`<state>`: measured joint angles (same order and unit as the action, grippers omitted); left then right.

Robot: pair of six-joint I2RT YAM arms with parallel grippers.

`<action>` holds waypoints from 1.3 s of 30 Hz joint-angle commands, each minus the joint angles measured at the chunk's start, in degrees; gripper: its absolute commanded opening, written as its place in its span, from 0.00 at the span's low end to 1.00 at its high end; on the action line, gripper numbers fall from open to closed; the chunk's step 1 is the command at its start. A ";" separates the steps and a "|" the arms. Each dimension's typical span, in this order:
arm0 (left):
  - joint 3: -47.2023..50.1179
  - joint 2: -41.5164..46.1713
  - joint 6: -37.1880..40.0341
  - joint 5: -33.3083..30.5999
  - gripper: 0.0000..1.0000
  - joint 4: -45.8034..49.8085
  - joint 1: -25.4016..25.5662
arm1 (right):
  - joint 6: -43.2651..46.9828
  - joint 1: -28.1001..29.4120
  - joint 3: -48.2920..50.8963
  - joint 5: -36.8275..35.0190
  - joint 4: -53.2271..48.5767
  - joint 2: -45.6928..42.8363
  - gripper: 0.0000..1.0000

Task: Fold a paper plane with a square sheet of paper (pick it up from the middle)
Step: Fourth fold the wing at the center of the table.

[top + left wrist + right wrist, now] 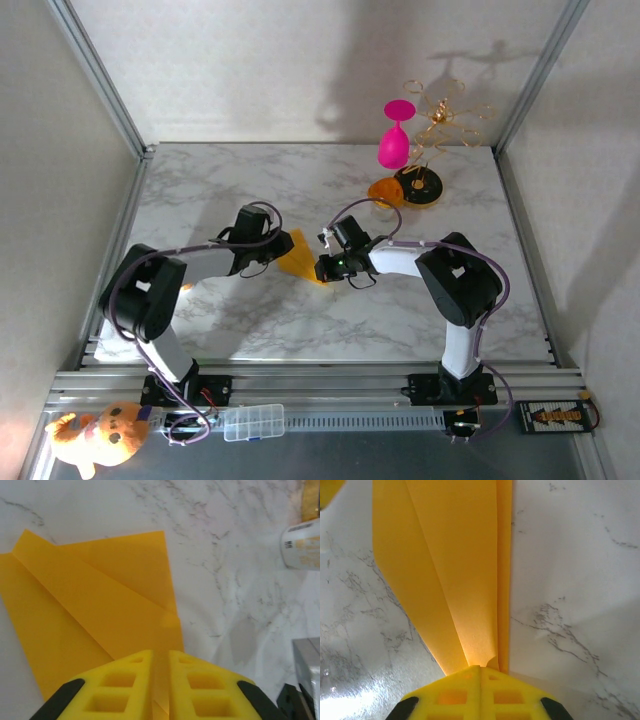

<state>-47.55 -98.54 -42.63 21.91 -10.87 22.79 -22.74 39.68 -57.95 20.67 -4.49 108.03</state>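
Though thin, crisply creased matte paper point(100, 605)

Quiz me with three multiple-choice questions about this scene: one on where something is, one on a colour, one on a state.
1. Where is the paper?
A) between the left gripper and right gripper, mid-table
B) in the far left corner
C) hanging off the near edge

2. What colour is the goblet at the back right?
A) blue
B) pink
C) green

3. What state is the paper in?
A) flat and unfolded
B) crumpled into a ball
C) folded, with creases

Answers: 1 A, both grippers meet at it in the middle; 2 B, it is bright pink; 3 C, the wrist views show overlapping flaps and crease lines.
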 commanded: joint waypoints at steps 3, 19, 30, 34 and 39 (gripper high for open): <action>-2.61 -3.37 -1.41 -2.56 0.12 -2.38 0.33 | -0.61 -0.18 3.37 -5.31 -12.30 3.15 0.04; -2.94 -9.03 -0.87 -6.61 0.07 0.44 0.29 | 2.34 -0.13 -2.49 1.87 -9.21 -2.62 0.06; -3.68 -10.17 -0.01 -7.40 0.05 3.83 0.31 | 1.00 -0.18 -12.20 2.72 -5.78 4.31 0.05; -3.95 -10.27 0.13 -7.35 0.05 4.32 0.33 | 0.63 -0.15 -15.11 2.45 -6.48 7.38 0.04; -4.22 -10.53 0.10 -8.00 0.04 5.37 0.32 | 2.10 -0.16 -13.59 1.42 -8.18 8.09 0.04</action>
<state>-51.75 -106.74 -43.53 16.84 -11.14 22.85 -21.61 39.64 -71.92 23.03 -10.74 115.81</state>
